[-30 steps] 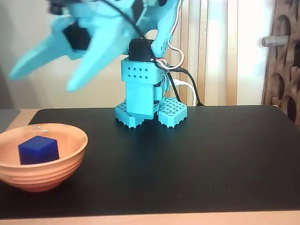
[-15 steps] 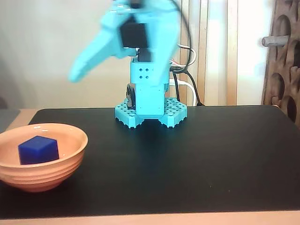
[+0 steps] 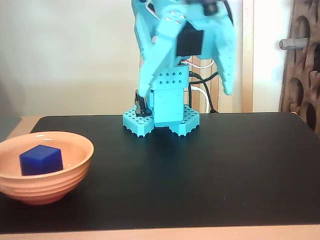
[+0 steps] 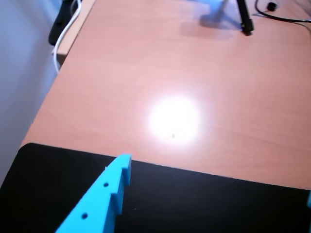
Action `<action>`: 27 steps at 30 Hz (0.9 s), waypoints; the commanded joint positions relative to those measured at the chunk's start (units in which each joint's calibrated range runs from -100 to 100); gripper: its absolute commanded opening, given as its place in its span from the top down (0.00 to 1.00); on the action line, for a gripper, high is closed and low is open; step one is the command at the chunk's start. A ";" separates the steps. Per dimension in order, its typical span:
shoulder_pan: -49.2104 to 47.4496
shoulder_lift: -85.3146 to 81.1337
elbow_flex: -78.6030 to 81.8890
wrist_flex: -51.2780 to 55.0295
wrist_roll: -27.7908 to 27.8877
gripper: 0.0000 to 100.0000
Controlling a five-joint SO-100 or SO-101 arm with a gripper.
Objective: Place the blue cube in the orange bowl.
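At the left edge of the fixed view, the blue cube [image 3: 41,159] sits inside the orange bowl [image 3: 75,165], tilted a little against the bowl's inner wall, one corner toward the camera. The bowl rests on the black mat [image 3: 210,170] that covers most of the bench [image 3: 150,233], near the mat's front left corner; a strip of pale wood shows along the front edge.

My jaws [image 3: 186,92] hang high over the back of the mat, well apart from the bowl and right in front of my turquoise base [image 3: 161,120]. They are spread wide and hold nothing: one finger [image 3: 152,70] slants down to the left in the fixed view, the other drops on the right, with a clear gap between the tips. Both are slightly blurred. Black and white cables [image 3: 200,92] loop behind the base, in front of pale vertical slats.

From the wrist view, one turquoise finger [image 4: 99,204] with small holes reaches up from the bottom edge, over the black mat [image 4: 204,204]. Beyond the mat's edge lies bare wooden bench [image 4: 160,68] with a bright glare spot [image 4: 174,119]. A white cable [image 4: 65,36] runs along the bench's left edge, and a dark stand leg [image 4: 244,19] with a thin black cord sits at the top right. Neither cube nor bowl appears in the wrist view.
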 commanded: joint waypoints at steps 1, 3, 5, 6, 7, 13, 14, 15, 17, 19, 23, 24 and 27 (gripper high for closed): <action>-2.34 -5.43 2.67 0.14 -0.32 0.59; -2.74 -5.60 3.30 0.23 -0.37 0.59; -2.74 -6.11 4.58 0.67 -0.16 0.59; -2.74 -6.11 4.67 1.10 -0.16 0.59; -2.74 -6.20 4.76 1.89 -0.21 0.59; -2.34 -8.75 6.48 6.42 -0.21 0.60; -2.24 -10.12 8.84 6.42 -0.21 0.60; -2.14 -10.97 9.93 6.42 -0.21 0.60; -2.14 -12.76 12.47 6.42 -0.21 0.60; -1.74 -15.66 16.55 6.42 -0.16 0.60; -0.73 -20.17 22.18 6.07 -0.16 0.60; -0.43 -20.68 22.36 6.33 -0.11 0.60; -0.23 -21.28 23.54 6.42 -0.11 0.60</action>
